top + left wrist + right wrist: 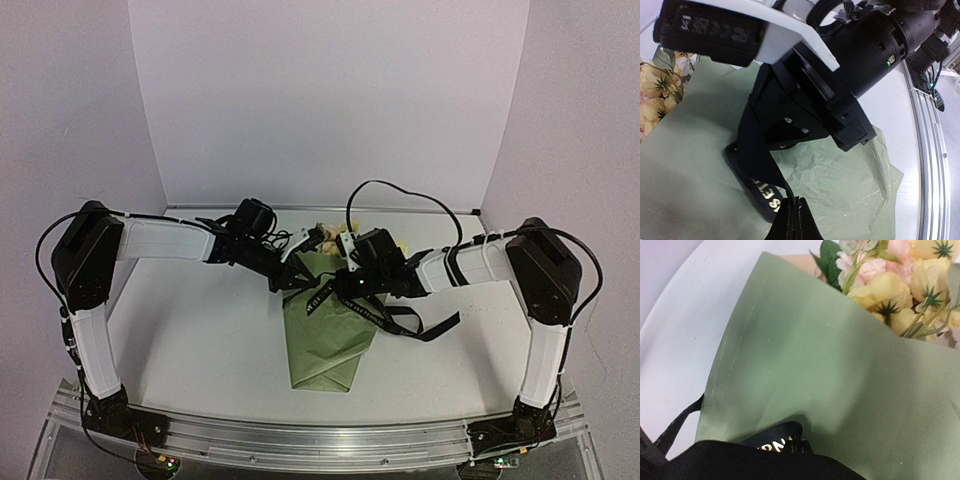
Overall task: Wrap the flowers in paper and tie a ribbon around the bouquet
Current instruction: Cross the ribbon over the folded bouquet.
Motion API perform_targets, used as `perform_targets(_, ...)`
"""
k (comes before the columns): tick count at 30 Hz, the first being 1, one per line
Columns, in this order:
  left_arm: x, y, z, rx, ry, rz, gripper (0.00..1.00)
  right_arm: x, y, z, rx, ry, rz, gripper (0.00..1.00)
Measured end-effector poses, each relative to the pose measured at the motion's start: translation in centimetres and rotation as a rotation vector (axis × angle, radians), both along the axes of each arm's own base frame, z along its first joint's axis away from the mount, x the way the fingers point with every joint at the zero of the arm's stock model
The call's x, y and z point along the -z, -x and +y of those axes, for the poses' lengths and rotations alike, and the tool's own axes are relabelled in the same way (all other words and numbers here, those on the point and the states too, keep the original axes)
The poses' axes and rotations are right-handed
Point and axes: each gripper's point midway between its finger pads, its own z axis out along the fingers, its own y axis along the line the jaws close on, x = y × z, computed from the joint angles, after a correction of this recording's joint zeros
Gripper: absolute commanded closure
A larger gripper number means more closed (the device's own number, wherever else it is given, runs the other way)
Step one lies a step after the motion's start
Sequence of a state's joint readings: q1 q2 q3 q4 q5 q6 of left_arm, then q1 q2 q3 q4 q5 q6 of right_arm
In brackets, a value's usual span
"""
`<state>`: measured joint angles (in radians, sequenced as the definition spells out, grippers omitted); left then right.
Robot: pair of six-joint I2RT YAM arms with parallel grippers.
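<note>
The bouquet [325, 340] lies in the middle of the table, a cone of olive-green paper [815, 355] with the yellow and cream flowers [900, 285] at its far end. The black lettered ribbon [352, 306] crosses the cone and trails off to the right. My left gripper [796, 212] sits over the cone's left side, shut on the ribbon [762, 190], whose pale lettering shows just beside the tips. My right gripper [802, 445] is close beside it over the paper, shut on a lettered piece of the ribbon [775, 442]. In the top view the two grippers nearly meet above the bouquet.
A loose ribbon loop [430, 325] lies on the white table [200, 330] right of the cone. The right arm's black wrist [810, 100] fills much of the left wrist view. The white back wall [320, 100] and the metal rail [300, 440] bound the table.
</note>
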<state>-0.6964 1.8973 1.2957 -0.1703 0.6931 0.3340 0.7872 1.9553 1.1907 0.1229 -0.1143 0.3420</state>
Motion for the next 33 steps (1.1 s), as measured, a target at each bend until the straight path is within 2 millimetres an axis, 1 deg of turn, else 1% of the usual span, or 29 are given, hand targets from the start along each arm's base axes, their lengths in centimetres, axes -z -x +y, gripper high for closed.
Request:
perform_targets(5, 0.2, 0.7, 0.1, 0.013, 0.000, 0.050, 0.94, -1.0, -2.2, -0.4, 0.091, -0.010, -0.096, 1.00)
perform_targets(8, 0.5, 1.1, 0.1, 0.020, -0.005, 0.079, 0.92, -1.5, -3.0, -0.2, 0.124, -0.034, -0.116, 0.99)
perform_targets(11, 1.6, 1.4, 0.3, 0.022, -0.024, 0.115, 0.91, -1.8, -3.3, 0.1, 0.139, -0.062, -0.119, 0.94)
perform_targets(14, 3.2, 1.6, 0.4, 0.015, -0.053, 0.160, 0.91, -2.0, -3.4, 0.2, 0.147, -0.085, -0.113, 0.87)
perform_targets(17, 4.9, 1.6, 0.4, 0.009, -0.082, 0.200, 0.91, -1.7, -3.1, 0.1, 0.154, -0.100, -0.101, 0.82)
perform_targets(20, 5.9, 1.5, 0.4, 0.002, -0.101, 0.222, 0.90, -0.5, -2.4, -0.3, 0.153, -0.092, -0.070, 0.75)
perform_targets(22, 6.0, 1.3, 0.3, -0.004, -0.104, 0.222, 0.88, 0.3, -1.7, -0.7, 0.146, -0.087, -0.044, 0.72)
perform_targets(25, 5.7, 0.8, 0.1, -0.016, -0.100, 0.219, 0.86, 0.8, -0.7, -1.2, 0.140, -0.084, -0.020, 0.70)
perform_targets(28, 5.2, 0.5, -0.2, -0.022, -0.092, 0.210, 0.83, 0.5, -0.1, -1.6, 0.138, -0.095, -0.010, 0.70)
perform_targets(33, 5.2, 0.3, -0.2, -0.034, -0.099, 0.207, 0.77, -1.5, 0.6, -1.9, 0.136, -0.138, -0.016, 0.67)
